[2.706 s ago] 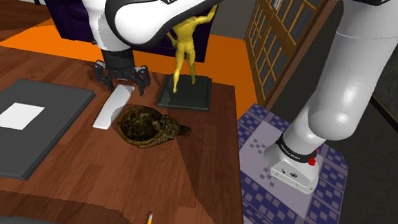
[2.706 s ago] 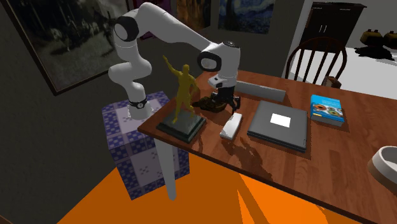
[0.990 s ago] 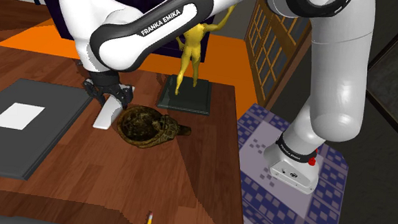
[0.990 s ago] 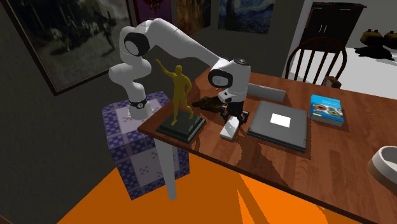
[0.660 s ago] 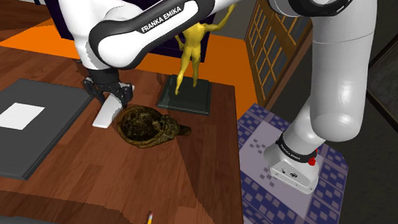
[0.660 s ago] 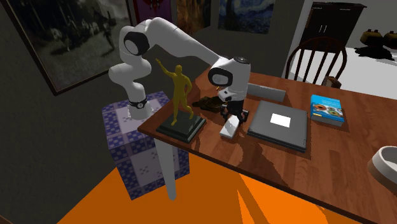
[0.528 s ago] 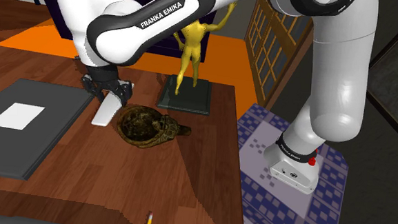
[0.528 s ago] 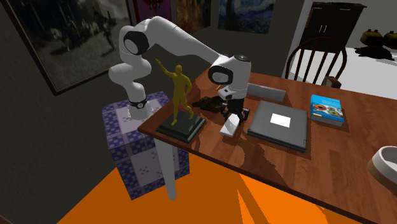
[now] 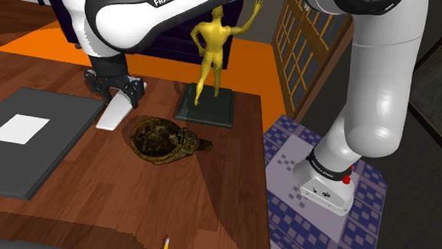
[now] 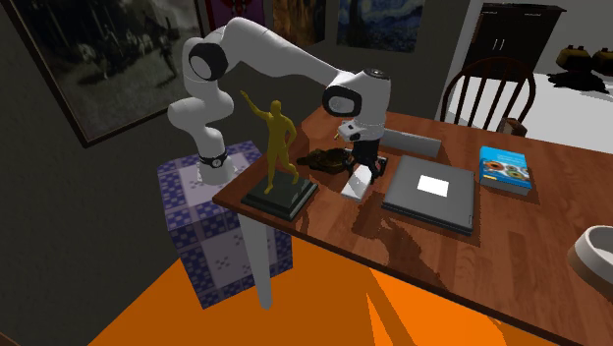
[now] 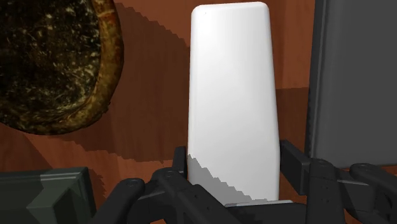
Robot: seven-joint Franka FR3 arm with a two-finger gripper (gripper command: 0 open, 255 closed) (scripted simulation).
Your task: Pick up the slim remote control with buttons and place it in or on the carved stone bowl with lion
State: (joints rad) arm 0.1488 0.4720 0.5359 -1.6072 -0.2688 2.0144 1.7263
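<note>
- The pincer (image 11: 234, 173) clasped the plain white remote (image 11: 232, 95) by one end.
- A dark, mottled bowl (image 11: 51, 63) sat on the wooden bench (image 11: 156, 76) beside the remote.
- A grey slab (image 11: 356, 83) lay on the remote's other side.

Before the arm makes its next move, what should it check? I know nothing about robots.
1. Grip: ok. The fingers clasp the near end of the white remote from both sides.
2. Remote off the table: ok. It hangs tilted above the wooden table.
3. Remote above the bowl: not ok. It is beside the dark bowl, on the side of the grey flat slab.
4. Bowl ready: ok. Its hollow looks bare.
5. Way across: ok. Nothing stands between remote and bowl.
6. Golden statue: ok. It stands apart from the bowl, probably off the short path.
</note>
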